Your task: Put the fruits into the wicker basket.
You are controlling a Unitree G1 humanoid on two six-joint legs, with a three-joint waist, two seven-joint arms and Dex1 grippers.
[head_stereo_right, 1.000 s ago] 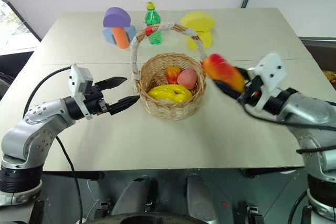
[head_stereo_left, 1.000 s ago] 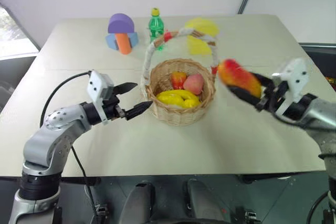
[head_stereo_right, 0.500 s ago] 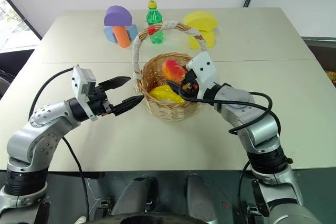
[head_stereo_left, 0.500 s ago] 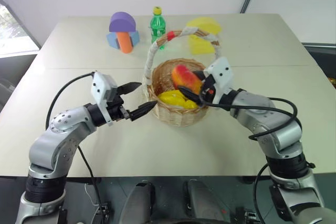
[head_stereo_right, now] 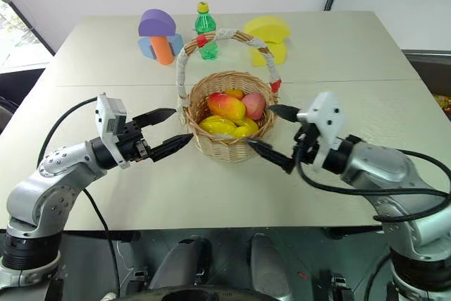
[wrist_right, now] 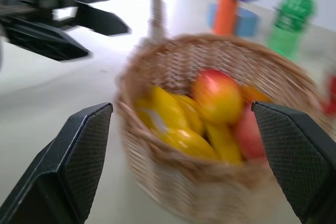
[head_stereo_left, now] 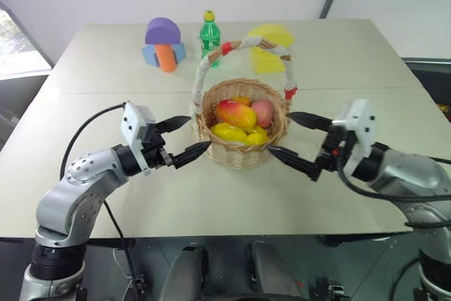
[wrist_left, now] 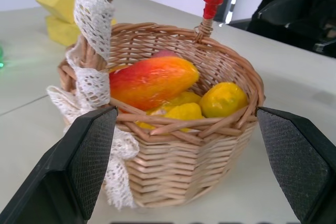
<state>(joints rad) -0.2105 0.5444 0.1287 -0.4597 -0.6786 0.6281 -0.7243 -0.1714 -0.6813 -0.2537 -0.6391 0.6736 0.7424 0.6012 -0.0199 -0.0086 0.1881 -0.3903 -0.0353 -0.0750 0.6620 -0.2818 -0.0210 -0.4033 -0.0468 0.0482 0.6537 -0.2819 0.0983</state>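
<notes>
Room lies open on the near half of the beige table (head_stereo_left: 211,202), bare from the wicker basket (head_stereo_left: 242,151) to the front edge; the far half carries a green bottle (head_stereo_left: 208,34), purple, orange and blue foam shapes (head_stereo_left: 163,44) and yellow foam blocks (head_stereo_left: 269,48), all well apart from the basket. Round and woven of light-tan cane, the basket stands upright near the table's middle, its tall arched handle (head_stereo_left: 211,68) wrapped in white lace with red bands. Inside lie the fruits: a smooth red-and-yellow mango (head_stereo_left: 235,113) on top, a pink peach (head_stereo_left: 262,112) beside it, and a banana (head_stereo_left: 232,132) and a yellow lemon-like fruit (wrist_left: 222,99) beneath. Left gripper (head_stereo_left: 182,139) hovers just beside the basket's left wall, fingers spread, grasping nothing. Right gripper (head_stereo_left: 296,142) hangs just beside the right wall, fingers likewise spread and empty.
</notes>
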